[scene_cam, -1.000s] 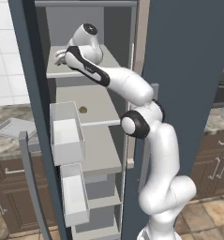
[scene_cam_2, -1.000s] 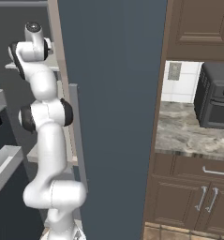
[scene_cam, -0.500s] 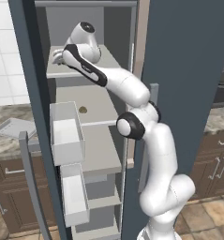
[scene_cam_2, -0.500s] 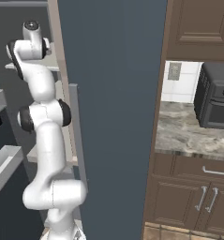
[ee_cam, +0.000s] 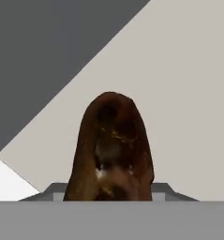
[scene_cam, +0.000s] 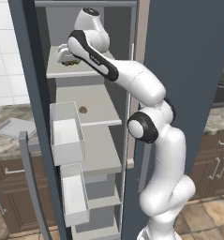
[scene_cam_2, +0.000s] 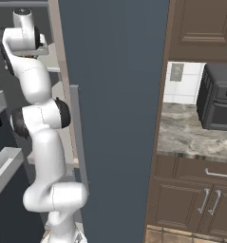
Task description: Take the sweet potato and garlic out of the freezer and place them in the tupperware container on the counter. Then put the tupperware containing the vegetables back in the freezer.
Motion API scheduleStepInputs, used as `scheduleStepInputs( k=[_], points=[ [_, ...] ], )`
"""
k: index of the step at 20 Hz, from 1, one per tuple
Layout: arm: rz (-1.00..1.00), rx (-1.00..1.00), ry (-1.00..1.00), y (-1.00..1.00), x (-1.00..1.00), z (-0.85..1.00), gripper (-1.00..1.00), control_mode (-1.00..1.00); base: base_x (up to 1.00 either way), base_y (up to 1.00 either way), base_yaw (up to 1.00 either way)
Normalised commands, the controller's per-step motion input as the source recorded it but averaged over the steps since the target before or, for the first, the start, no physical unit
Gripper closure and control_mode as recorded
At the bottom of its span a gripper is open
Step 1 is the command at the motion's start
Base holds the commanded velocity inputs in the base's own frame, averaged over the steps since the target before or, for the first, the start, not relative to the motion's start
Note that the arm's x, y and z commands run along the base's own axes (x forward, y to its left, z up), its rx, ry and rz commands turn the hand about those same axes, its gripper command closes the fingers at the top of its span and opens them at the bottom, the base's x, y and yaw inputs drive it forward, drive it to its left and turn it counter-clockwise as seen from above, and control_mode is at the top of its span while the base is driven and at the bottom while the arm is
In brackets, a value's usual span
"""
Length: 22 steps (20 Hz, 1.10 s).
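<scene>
A rendered kitchen with white wall tiles, dark wood cabinets and a tall blue-grey freezer (scene_cam: 179,70) standing open, its grey shelves and white door bins exposed.

Left base view: the arm reaches up to about 11 o'clock, and the hand (scene_cam: 66,55) sits on the top shelf (scene_cam: 73,70). A sliver of the sweet potato (scene_cam: 76,61) shows just under the hand, touching the shelf. One shelf lower lies the garlic (scene_cam: 83,110), alone and well apart from the hand, roughly at 6 o'clock from it. At 9 o'clock in the picture the tupperware container (scene_cam: 12,127) rests on the desk (scene_cam: 3,143), outside the freezer and below the hand's level.

Right base view: the arm climbs along the left edge beside the freezer wall; farther right a dark oven (scene_cam_2: 219,97) stands on another stretch of stone top. The hand itself is hard to make out here.

Hand view: the sweet potato (ee_cam: 111,150) fills the centre, its long axis running from 6 to 12 o'clock, straight away from the hand and lying on pale shelf surface. The fingertips are hidden behind it, so the grip is a judgement: the hand looks pinched on the sweet potato across its narrow width, which suits a lift straight off the shelf.
</scene>
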Motion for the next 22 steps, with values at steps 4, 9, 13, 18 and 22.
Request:
scheduleStepInputs(
  k=[4, 9, 13, 18, 22],
  points=[
    [-0.04, 0.00, -0.06, -0.46, -1.00, -0.49, 1.00, -1.00, 0.00, 0.00, 0.00],
    [-0.05, 0.00, -0.07, -0.62, -1.00, -0.58, 1.00, -1.00, 0.00, 0.00, 0.00],
    [-0.06, 0.02, -0.06, -0.70, -1.00, -0.22, 1.00, -1.00, 0.00, 0.00, 0.00],
    [-0.04, 0.03, -0.10, -0.68, -1.00, 0.00, 1.00, -1.00, 0.00, 0.00, 0.00],
    [-0.01, 0.02, -0.12, -0.53, -1.00, 0.00, 1.00, -1.00, 0.00, 0.00, 0.00]
  ],
)
